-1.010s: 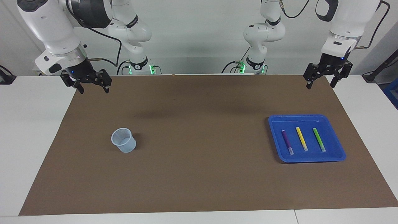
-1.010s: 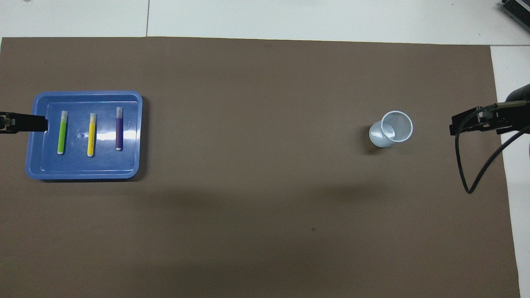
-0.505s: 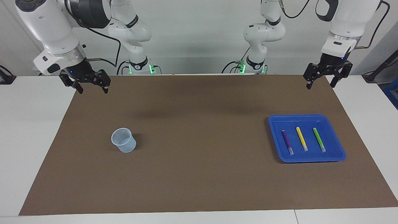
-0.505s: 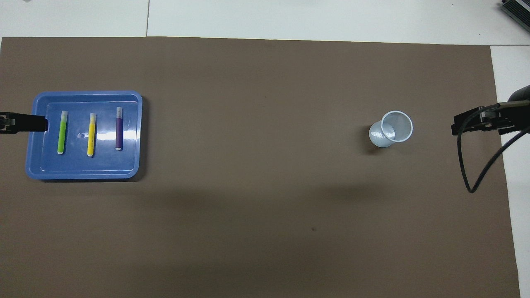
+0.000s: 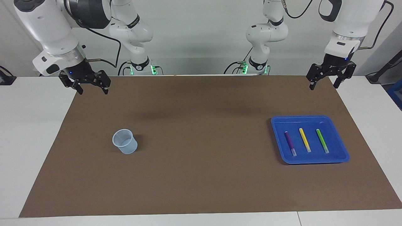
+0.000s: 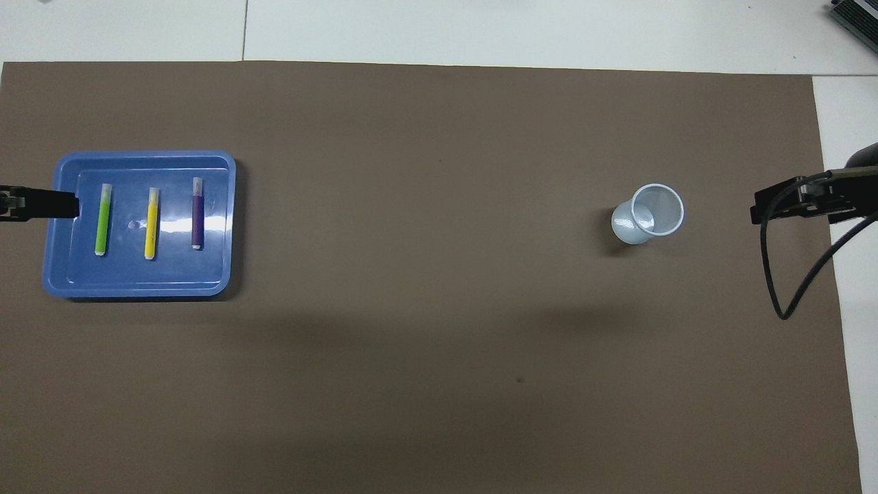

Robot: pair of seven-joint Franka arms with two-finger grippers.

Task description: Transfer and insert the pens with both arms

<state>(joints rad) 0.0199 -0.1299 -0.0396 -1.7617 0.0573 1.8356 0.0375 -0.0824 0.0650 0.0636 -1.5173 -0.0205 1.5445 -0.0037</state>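
Three pens lie side by side in a blue tray (image 5: 309, 160) at the left arm's end of the table: purple (image 5: 290, 143), yellow (image 5: 304, 139) and green (image 5: 322, 141). From overhead they show as green (image 6: 103, 219), yellow (image 6: 151, 224) and purple (image 6: 197, 213). My left gripper (image 5: 323, 87) hangs open and empty over the mat's corner by the robots. Seen from overhead, one of its fingers (image 6: 48, 204) overlaps the tray's rim (image 6: 137, 289). My right gripper (image 5: 94, 92) hangs open and empty over the mat's edge at the right arm's end.
A pale translucent cup (image 5: 125, 141) stands upright on the brown mat (image 5: 201, 175) toward the right arm's end, also seen from overhead as the cup (image 6: 648, 214). A black cable (image 6: 782, 274) loops down from the right wrist. White tabletop borders the mat.
The right gripper has drifted slightly outward toward its end of the table. The left arm, pens and cup have not moved.
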